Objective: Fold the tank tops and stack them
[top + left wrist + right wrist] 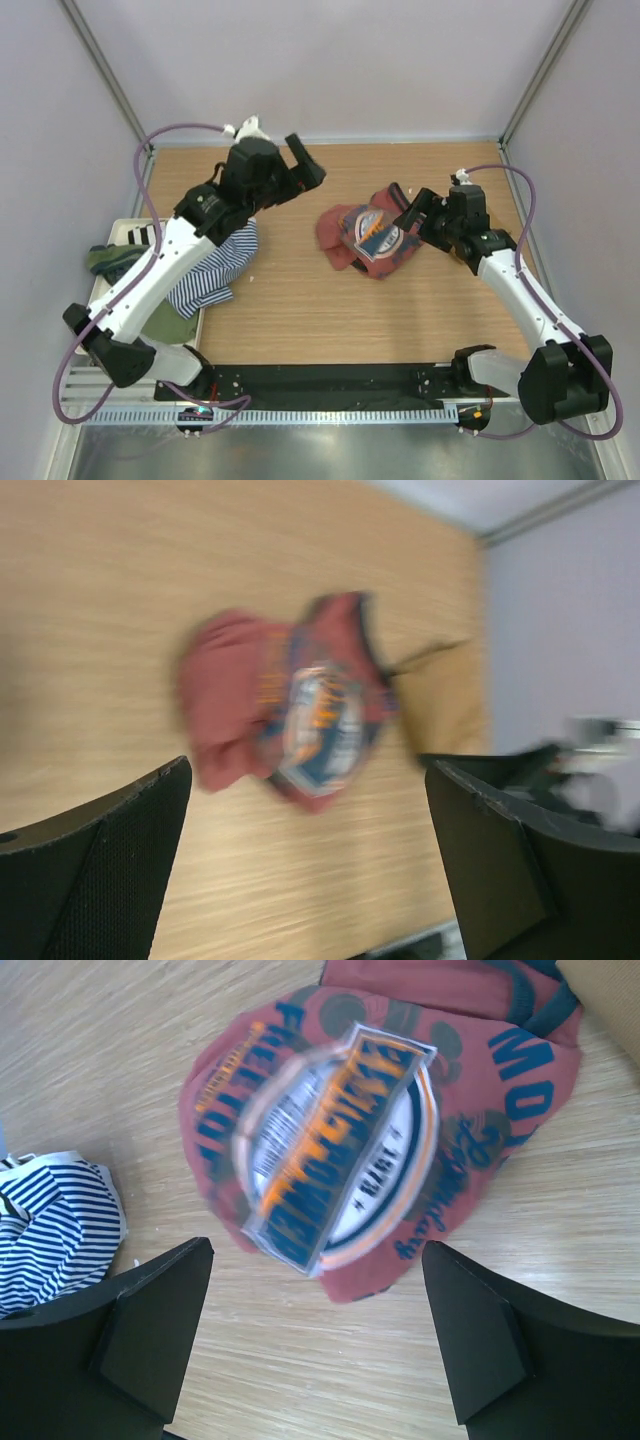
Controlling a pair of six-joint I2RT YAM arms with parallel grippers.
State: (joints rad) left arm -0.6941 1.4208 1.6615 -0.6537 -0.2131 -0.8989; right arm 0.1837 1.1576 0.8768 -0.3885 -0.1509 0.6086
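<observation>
Left edge: olive green top (108, 258) was bunched on the white rack (140, 232), and the navy-white striped top (215, 270) hung off its side onto the table (300, 310). Both were unfolded, and I saw no stack anywhere. The left gripper (308, 162) hung high over the far-middle of the table with its fingers spread wide and nothing between them, well apart from any cloth. The rust-red top (365, 238) lay right of centre in a crumpled heap, graphic side up. My read on the step: this one was up for flattening, and folding hadn't started. The red top still needs a single layer pinched and pulled out flat before any fold; the bunched layers make a clean single-layer pinch the hard part. There was a plain tan patch (600, 990) to its right, likely the tan top, but I couldn't confirm. The right gripper (412, 212) hovered just beside and above the red top, fingers fully spread, holding nothing. Writing: a round badge with orange letters on a blue band, big blue block letters around it and a script line below. It was blurred and rotated; two letters looked like "MO", others started like "FREE", the rest of that word unreadable. No brand tags seen.
</observation>
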